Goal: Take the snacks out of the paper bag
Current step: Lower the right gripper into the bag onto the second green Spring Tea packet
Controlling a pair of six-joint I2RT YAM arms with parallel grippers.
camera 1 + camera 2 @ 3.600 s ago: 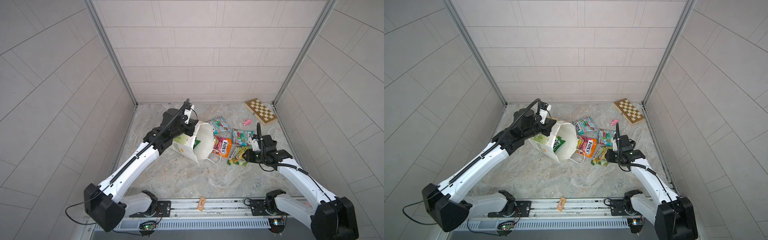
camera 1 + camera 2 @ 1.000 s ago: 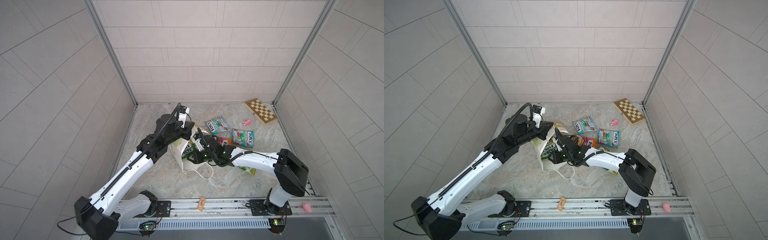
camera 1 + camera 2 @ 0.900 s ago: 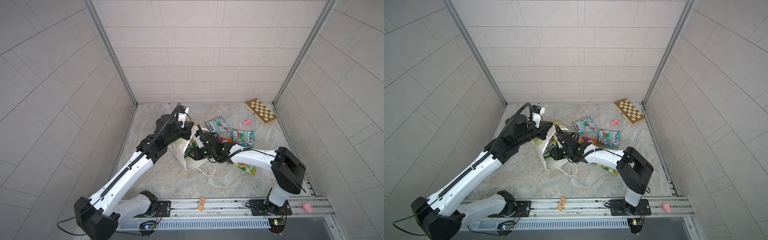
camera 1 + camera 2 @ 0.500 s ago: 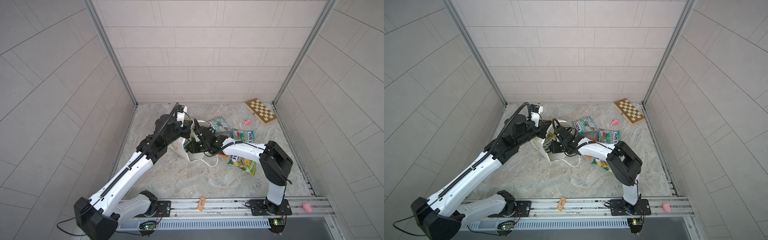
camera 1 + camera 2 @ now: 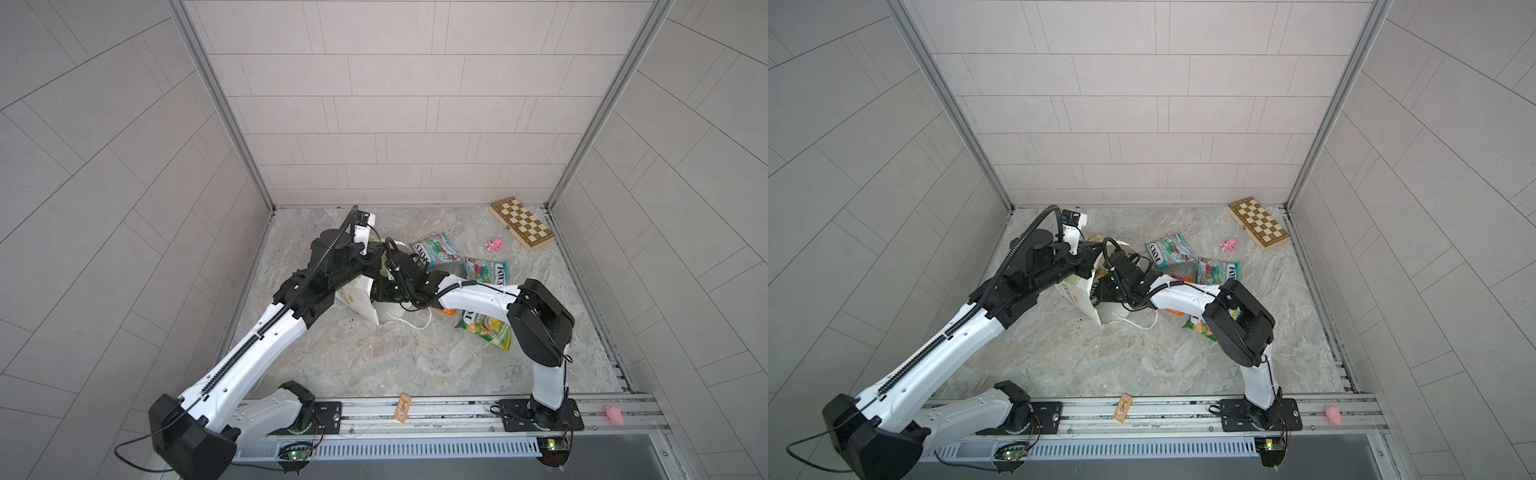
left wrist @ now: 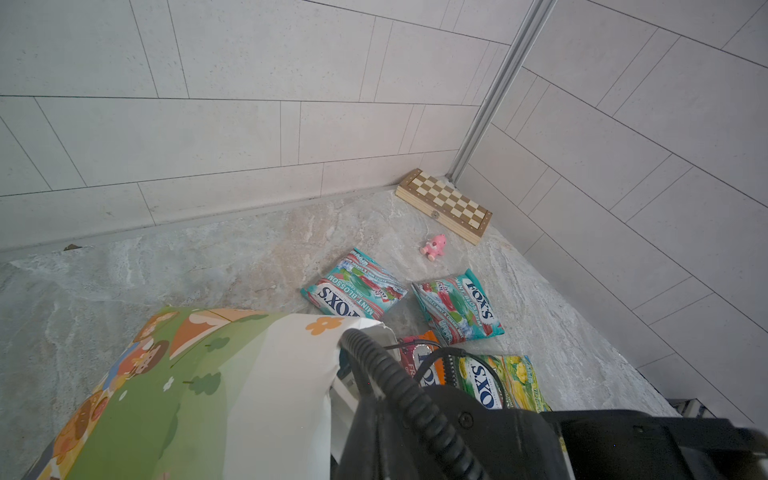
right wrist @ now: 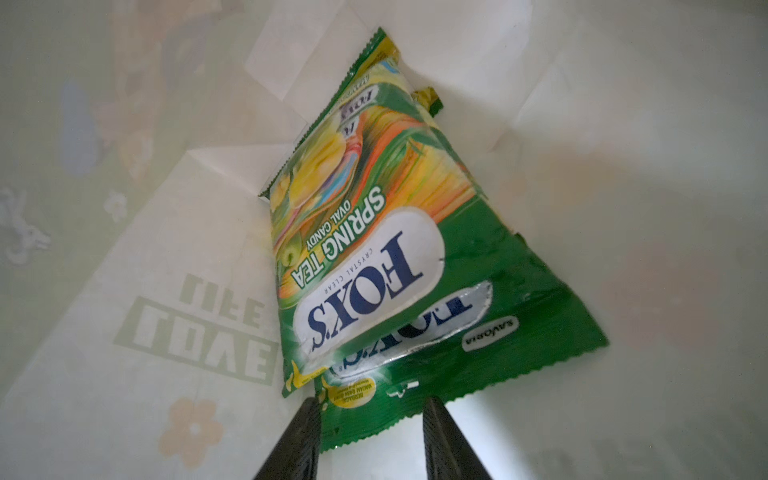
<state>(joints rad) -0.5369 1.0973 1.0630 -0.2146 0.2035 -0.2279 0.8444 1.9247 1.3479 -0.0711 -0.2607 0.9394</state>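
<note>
Swung in from outside the tall white paper bag, right end effector sits inside it, part-open and empty, with the flat green glossy candy packet lengthwise straight ahead, while left end effector is closed at the bag's rim.

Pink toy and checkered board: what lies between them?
Only bare floor; the pink toy and checkered board lie apart, shown in the left wrist and both top views.
</note>
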